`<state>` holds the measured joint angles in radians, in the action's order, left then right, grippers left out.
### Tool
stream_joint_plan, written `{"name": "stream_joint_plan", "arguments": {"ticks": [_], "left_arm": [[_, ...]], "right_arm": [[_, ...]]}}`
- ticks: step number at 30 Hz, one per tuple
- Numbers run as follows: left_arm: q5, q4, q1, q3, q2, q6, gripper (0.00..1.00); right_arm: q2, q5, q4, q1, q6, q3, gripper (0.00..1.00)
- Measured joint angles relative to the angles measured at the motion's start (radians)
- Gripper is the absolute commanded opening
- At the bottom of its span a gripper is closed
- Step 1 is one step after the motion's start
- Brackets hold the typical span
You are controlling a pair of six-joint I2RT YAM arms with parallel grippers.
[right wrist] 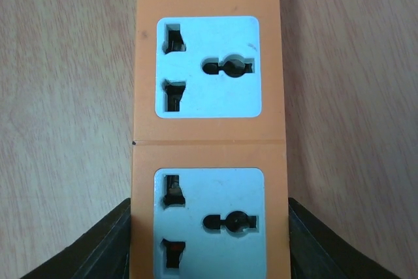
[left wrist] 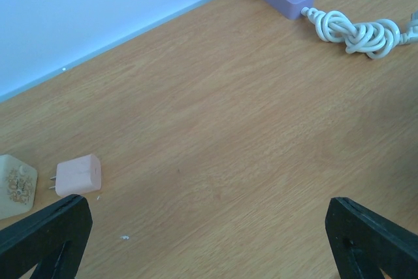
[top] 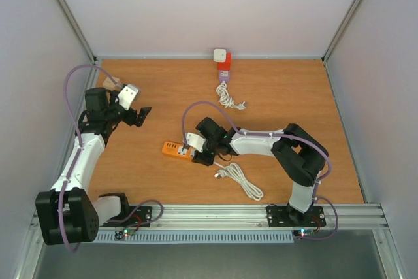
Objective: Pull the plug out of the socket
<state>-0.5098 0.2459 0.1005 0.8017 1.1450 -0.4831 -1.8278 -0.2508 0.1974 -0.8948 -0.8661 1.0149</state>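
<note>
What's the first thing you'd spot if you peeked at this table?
The bright orange power strip in the middle of the table, with the right pincer straddling its end. Next, the red and purple socket block at the far edge, with a white plug on it and a white cord coiled before it.

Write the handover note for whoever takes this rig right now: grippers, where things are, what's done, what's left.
Left gripper: wide open, holding nothing, above the table's left side.
Right gripper: jaws against both sides of the orange power strip, mid-table.
Pink plug: lying loose on the table near the left gripper, prongs free.
Done: both sockets in the right wrist view are empty, so the plug looks already out.
Left: probably only to release the strip and draw clear.
</note>
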Motion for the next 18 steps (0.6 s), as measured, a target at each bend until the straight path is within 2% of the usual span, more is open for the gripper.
{"name": "stream_joint_plan", "arguments": {"ticks": [8,18], "left_arm": [[-0.003,-0.003,0.0,-0.003,0.0,0.001,1.0],[-0.014,-0.009,0.0,-0.003,0.0,0.001,1.0]], "right_arm": [[0.038,-0.007,0.0,0.084,-0.005,-0.047,0.45],[0.152,-0.018,0.007,0.33,-0.083,-0.175,0.43]]}}
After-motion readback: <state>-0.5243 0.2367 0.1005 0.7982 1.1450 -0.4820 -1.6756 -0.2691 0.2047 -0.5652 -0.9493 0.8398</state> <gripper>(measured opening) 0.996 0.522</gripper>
